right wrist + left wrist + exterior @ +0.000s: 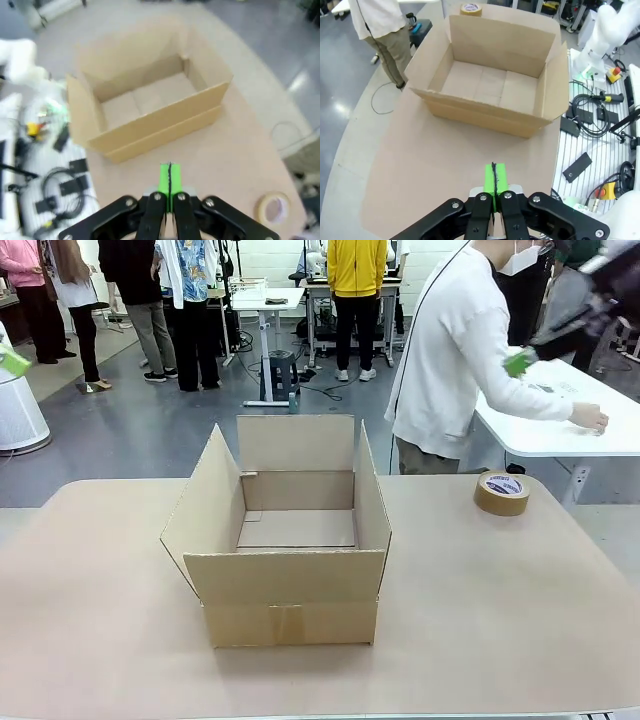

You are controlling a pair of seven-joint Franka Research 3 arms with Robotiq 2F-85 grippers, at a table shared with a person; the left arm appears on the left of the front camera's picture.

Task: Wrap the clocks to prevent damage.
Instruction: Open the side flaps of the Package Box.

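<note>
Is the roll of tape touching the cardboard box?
Apart. The front view shows the tape sitting off to one side of the box, with a stretch of bare table between them.

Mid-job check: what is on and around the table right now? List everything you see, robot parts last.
box: one, brown cardboard, flaps open, middle of the table
roll of tape: one, brown, far right part of the table, apart from the box
table: one, beige, bearing the box and the tape
white table: one, white, beyond the far right corner
person: one, white top, at the far side, leaning toward the white table with a hand on it
left gripper: one, black with green pads, shut on nothing, above the table short of the box
right gripper: one, black with green pads, shut on nothing, above the table short of the box
</note>
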